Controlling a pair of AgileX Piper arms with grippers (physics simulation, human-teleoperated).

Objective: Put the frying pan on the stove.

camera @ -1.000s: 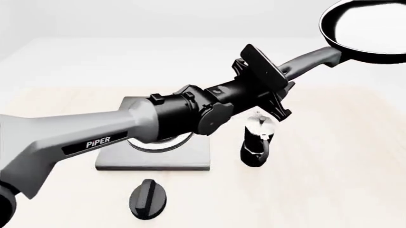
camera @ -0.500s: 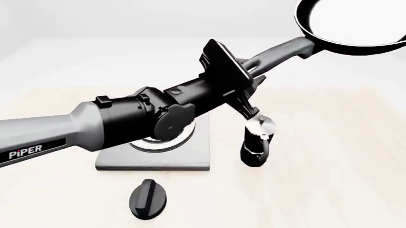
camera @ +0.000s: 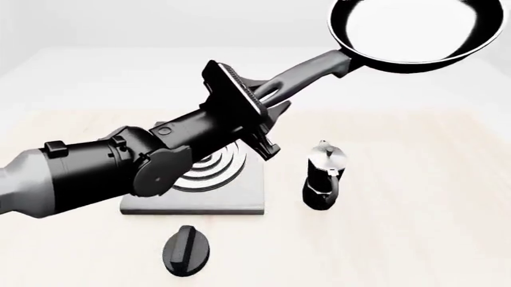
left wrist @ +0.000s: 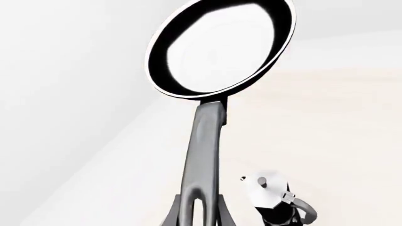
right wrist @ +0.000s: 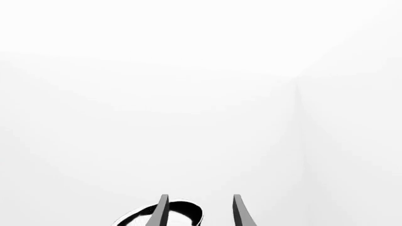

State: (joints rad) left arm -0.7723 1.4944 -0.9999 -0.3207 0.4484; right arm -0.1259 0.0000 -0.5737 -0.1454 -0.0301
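Note:
The frying pan (camera: 415, 33), black with a glossy inside, hangs high in the air over the table's far right. My left gripper (camera: 270, 91) is shut on the end of its dark grey handle (camera: 312, 72). In the left wrist view the pan (left wrist: 220, 47) stands beyond the handle (left wrist: 204, 150), with my fingers (left wrist: 177, 217) on either side of it. The stove (camera: 239, 194), a grey slab with silver rings (camera: 214, 167), lies below my left arm, partly hidden by it. My right gripper (right wrist: 201, 212) is open and empty and is out of the front view.
A black-and-silver moka pot (camera: 324, 176) stands just right of the stove and also shows in the left wrist view (left wrist: 273, 197). A small black oval knob (camera: 188, 250) lies in front of the stove. A black-rimmed round shape (right wrist: 188, 208) shows beyond the right fingers.
My left arm has drawn back to the left, carrying the pan leftward while keeping it high. More of the stove's rings are uncovered.

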